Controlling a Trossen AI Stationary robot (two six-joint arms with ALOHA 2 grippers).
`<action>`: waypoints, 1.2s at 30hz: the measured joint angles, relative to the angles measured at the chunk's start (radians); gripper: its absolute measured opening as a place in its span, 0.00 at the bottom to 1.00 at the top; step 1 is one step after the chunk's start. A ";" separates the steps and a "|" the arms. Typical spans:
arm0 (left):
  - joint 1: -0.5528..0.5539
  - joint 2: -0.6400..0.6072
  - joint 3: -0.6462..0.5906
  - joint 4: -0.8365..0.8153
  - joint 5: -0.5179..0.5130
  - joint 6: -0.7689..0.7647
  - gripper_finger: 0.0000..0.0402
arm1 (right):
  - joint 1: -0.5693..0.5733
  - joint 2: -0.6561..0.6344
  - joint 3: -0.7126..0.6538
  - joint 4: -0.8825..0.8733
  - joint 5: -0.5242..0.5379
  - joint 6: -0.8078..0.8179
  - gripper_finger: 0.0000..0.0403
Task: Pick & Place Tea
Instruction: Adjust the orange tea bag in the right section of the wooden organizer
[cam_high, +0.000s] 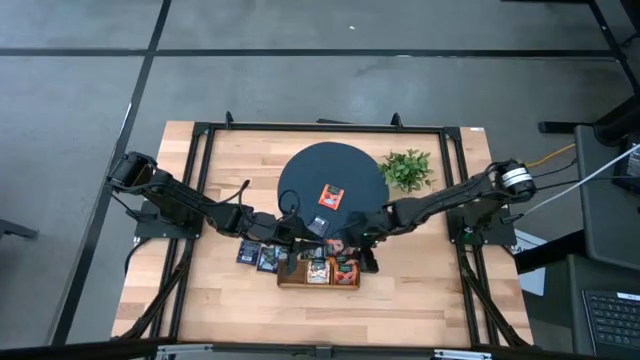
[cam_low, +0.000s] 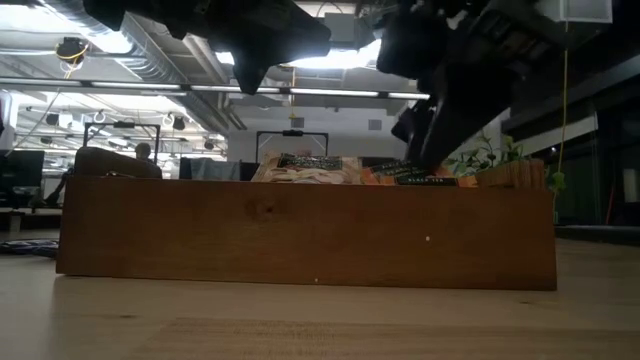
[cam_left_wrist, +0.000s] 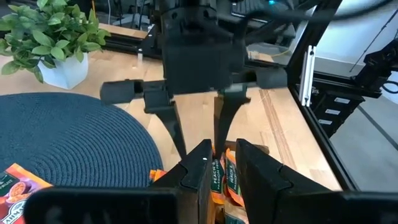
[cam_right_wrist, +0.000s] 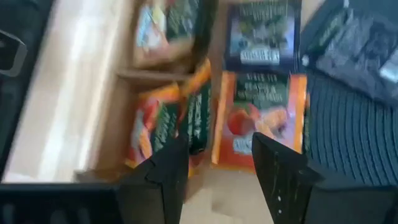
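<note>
Pale wooden desk (cam_high: 420, 290), seen from above. Nearest, at 6 o'clock, the wooden tray (cam_high: 318, 272) holds tea sachets (cam_high: 345, 268); both grippers hover there, left fingers (cam_left_wrist: 200, 171) and right fingers (cam_right_wrist: 166, 171) spread, nothing pinched. Sachets are judged light, limp, slippery: best pinched at an edge. Beyond, one orange sachet (cam_high: 332, 196) lies on the dark mat (cam_high: 300, 175).

An orange tea sachet (cam_left_wrist: 216, 180) between the left gripper's (cam_left_wrist: 221, 163) fingers reads "PEACH"; some other labels are unreadable.
</note>
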 joint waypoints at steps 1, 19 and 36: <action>0.000 0.000 0.000 0.000 0.001 0.000 0.17 | 0.000 0.013 0.022 -0.037 0.001 -0.007 0.44; -0.002 0.000 0.000 -0.005 0.004 0.002 0.17 | -0.002 0.069 0.111 -0.118 -0.060 -0.021 0.02; -0.017 0.000 0.000 -0.004 0.002 0.000 0.17 | 0.011 0.010 0.107 -0.163 -0.007 0.111 0.01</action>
